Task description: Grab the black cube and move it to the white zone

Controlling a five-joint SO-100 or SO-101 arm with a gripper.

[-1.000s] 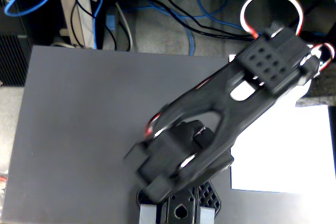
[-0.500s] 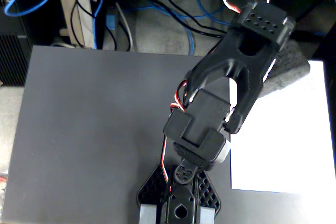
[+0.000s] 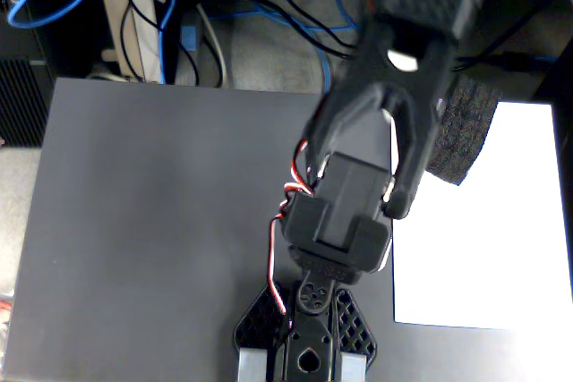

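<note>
Status of task: incomplete, late stage by my judgement. The black cube [image 3: 464,127] sits at the upper left corner of the white zone [image 3: 501,248] as the fixed view shows it, overlapping the boundary between the sheet and the dark grey mat [image 3: 152,221]. Part of the block covers white paper and part appears to lie over the mat or beyond the sheet's top edge. Whether it rests on the surface or hangs above it cannot be established from this angle.

Claw: the gripper [image 3: 394,145] cannot be clearly made out; the two dark prongs forking downward in the frame are a link of the arm. The block lies just beside the right-hand prong and partly behind it. The fingertips are not clear enough to confirm a grasp, so I cannot tell whether the claw is clenched on the block or released.

Arm pose: the base [image 3: 304,346] stands at the bottom centre of the mat. The arm reaches up the frame and leans right, towards the sheet.

Outstanding: bring the block fully inside the white area, set it down and let go.
</note>
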